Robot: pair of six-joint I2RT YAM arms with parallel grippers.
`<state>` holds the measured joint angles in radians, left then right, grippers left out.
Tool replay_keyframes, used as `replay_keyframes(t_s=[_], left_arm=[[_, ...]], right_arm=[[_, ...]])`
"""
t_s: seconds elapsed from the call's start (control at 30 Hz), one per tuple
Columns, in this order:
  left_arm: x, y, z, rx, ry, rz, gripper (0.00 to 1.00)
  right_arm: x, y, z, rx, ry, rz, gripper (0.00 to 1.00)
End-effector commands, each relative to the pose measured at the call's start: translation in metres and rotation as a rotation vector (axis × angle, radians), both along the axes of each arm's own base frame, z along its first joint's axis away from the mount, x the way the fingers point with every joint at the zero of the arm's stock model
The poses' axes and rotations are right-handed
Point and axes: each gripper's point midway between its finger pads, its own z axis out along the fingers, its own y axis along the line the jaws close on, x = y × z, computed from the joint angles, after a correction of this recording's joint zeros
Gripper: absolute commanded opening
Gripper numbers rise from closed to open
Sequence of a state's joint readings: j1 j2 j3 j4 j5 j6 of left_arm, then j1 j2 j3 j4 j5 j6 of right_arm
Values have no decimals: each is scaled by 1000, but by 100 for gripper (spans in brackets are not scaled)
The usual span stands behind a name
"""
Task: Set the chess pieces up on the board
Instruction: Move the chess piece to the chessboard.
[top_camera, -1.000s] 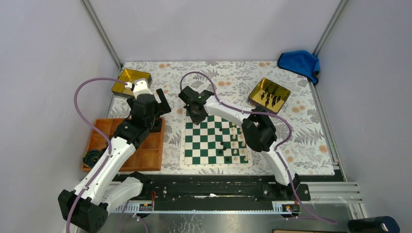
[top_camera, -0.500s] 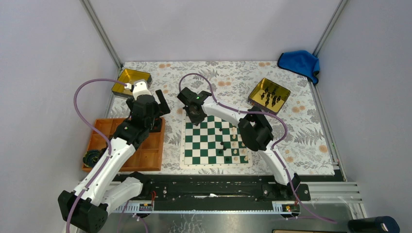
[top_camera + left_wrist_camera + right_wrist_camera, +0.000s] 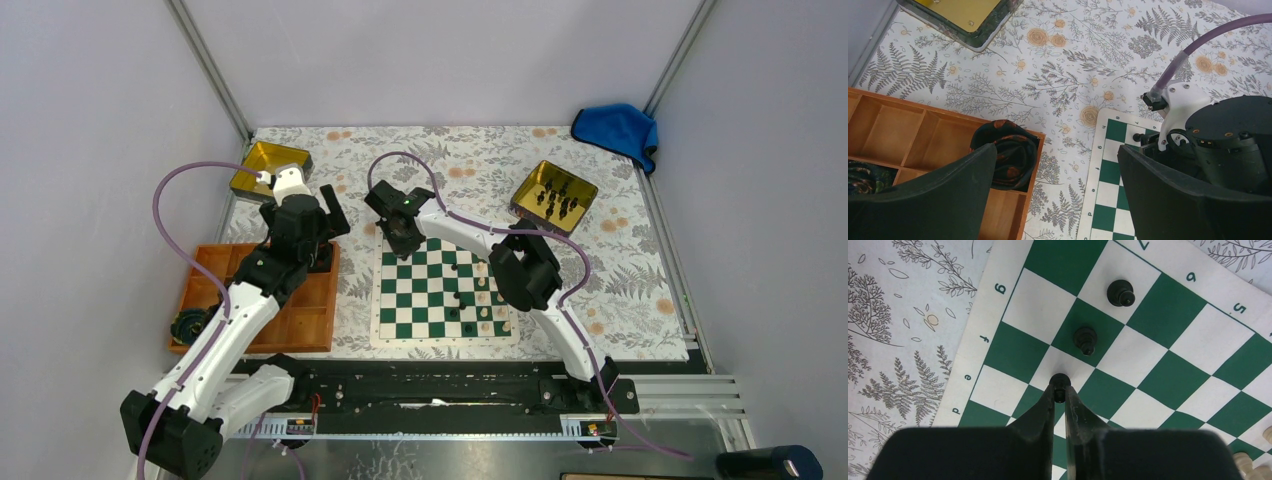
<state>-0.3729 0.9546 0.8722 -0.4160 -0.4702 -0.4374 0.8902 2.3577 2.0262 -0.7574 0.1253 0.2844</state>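
The green and white board [image 3: 430, 300] lies mid-table. My right gripper [image 3: 1060, 390] is shut on a small black pawn [image 3: 1060, 381] over a white square by the board's far left corner; in the top view the gripper [image 3: 403, 240] hangs there. Two black pawns [image 3: 1120, 292] [image 3: 1085, 339] stand on squares just beyond it. More black pieces [image 3: 455, 298] stand on the board, and several lie in the gold tin [image 3: 555, 195] at the back right. My left gripper [image 3: 318, 255] is open and empty, above the tablecloth between the orange tray [image 3: 923, 135] and the board [image 3: 1108, 172].
Cream pieces [image 3: 488, 312] stand along the board's right side. A second gold tin [image 3: 270, 165] sits at the back left. A dark rolled cloth [image 3: 1008, 150] lies in a tray compartment. A blue cloth [image 3: 615, 128] lies in the far right corner.
My right gripper has shifted slightly left over the board's far left corner with the pawn. The left arm has not moved.
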Motion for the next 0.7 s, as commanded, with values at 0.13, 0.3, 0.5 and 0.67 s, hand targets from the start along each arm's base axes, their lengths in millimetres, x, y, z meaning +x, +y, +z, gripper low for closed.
replay_keyframes(t_s=[0.13, 0.3, 0.5, 0.67], left_arm=[[3, 4, 0, 14, -6, 15, 99], [5, 3, 3, 12, -8, 12, 99], [6, 2, 6, 13, -9, 10, 99], [10, -1, 9, 8, -11, 6, 99]], right_arm=[[-1, 11, 10, 35, -13, 33, 28], [-1, 10, 12, 32, -20, 35, 32], [0, 5, 25, 36, -52, 30, 35], [4, -4, 49, 44, -107, 14, 38]])
